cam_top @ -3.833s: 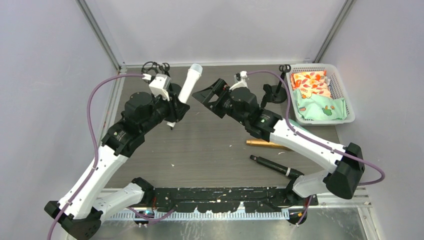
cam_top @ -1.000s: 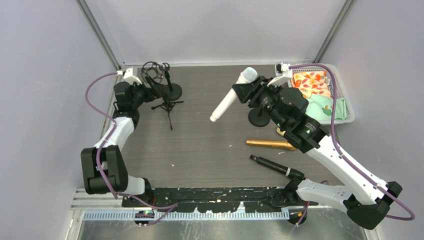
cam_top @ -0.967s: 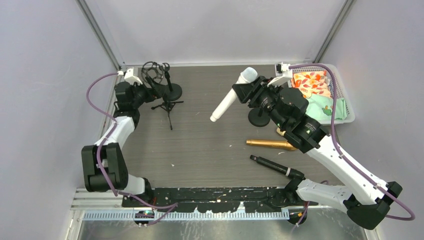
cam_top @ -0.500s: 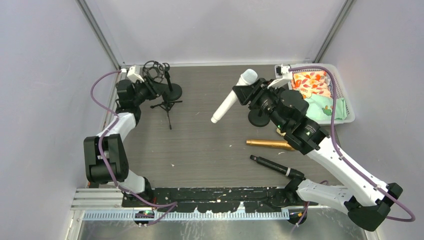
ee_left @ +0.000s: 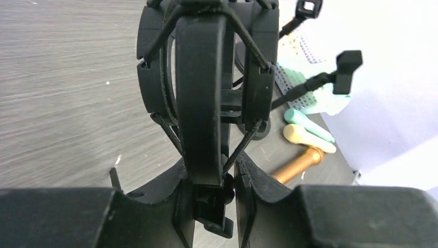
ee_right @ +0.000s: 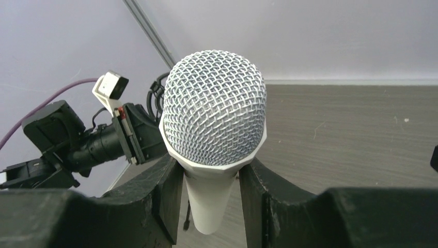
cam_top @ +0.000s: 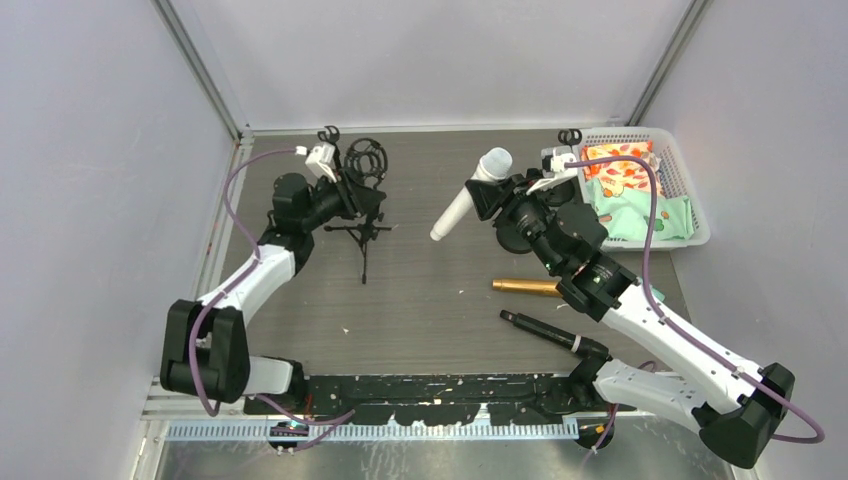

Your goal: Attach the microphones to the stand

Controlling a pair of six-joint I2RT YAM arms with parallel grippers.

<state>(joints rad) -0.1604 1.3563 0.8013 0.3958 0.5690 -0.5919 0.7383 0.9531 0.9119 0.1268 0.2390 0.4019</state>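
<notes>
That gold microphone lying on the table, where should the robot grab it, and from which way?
Grab the gold microphone around its slim body, on the part that shows, coming straight down from above. It lies flat on the table, stretched sideways, so a pinch across its narrow width should fit best. Its right end is hidden under the right arm.

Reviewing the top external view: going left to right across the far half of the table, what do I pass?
tripod stand → white microphone → basket. The arms and grippers overlap these and are left out.
</notes>
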